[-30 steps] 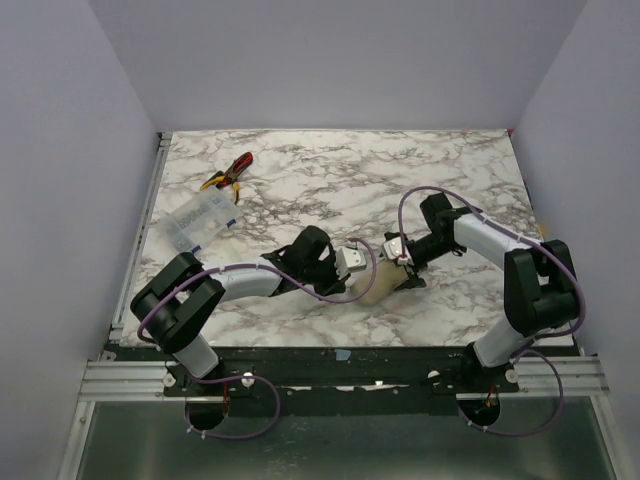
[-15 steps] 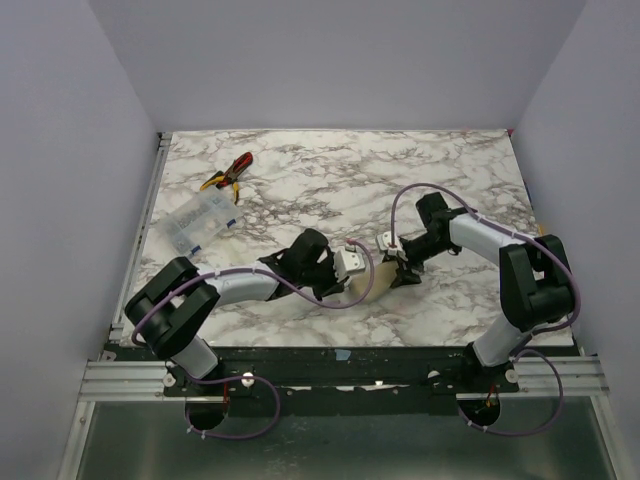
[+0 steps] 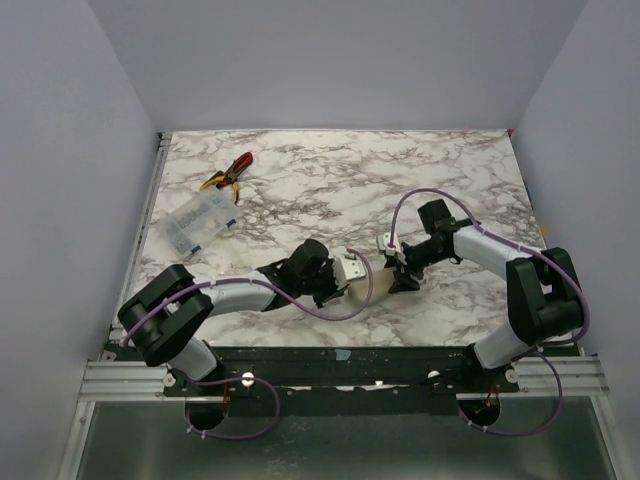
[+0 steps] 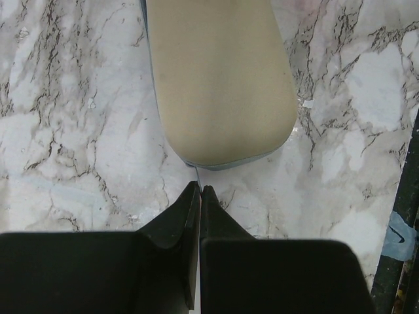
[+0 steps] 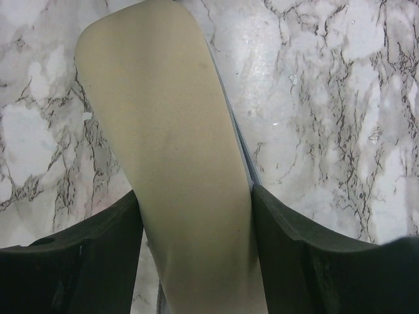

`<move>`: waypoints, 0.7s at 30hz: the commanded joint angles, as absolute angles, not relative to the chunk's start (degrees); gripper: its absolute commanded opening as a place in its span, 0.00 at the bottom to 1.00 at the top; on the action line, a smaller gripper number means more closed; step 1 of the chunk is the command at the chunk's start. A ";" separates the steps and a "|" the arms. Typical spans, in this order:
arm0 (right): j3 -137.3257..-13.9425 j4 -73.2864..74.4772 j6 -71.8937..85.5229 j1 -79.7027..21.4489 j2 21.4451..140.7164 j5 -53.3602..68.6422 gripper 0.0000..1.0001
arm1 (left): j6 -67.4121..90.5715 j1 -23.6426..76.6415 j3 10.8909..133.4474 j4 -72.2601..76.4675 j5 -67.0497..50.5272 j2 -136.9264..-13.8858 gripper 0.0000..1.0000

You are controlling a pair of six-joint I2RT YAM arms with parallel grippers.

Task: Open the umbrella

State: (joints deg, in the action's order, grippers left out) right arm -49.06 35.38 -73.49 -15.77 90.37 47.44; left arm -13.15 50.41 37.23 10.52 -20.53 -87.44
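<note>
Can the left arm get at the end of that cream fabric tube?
Probably yes: the left gripper, shut, sits at the rounded end of the cream tube-shaped fabric sleeve, nothing between.

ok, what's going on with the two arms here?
Both arms are on the cream sleeve near the front of the table. The right gripper is clamped across its body. The left gripper is shut right at its rounded end, possibly pinching a thin strand there. The umbrella is not open; only a grey-blue edge shows at the sleeve's end. Pliers and a clear box lie apart, far left.
</note>
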 commanded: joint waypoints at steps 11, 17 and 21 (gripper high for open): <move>-46.01 24.53 -68.25 -15.21 89.99 39.12 0.49 | -11.07 53.57 33.16 9.67 -27.52 -82.54 0.00; -46.41 21.14 -60.11 -15.28 89.85 38.60 0.45 | -8.86 53.69 32.17 11.93 -27.64 -82.14 0.00; -45.64 19.27 -52.66 -16.07 88.26 38.17 0.45 | -6.59 53.79 34.67 14.20 -25.29 -84.68 0.00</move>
State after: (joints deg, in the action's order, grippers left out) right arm -46.72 27.33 -62.04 -16.29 88.82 46.94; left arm -10.76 52.51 33.30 13.02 -21.45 -83.55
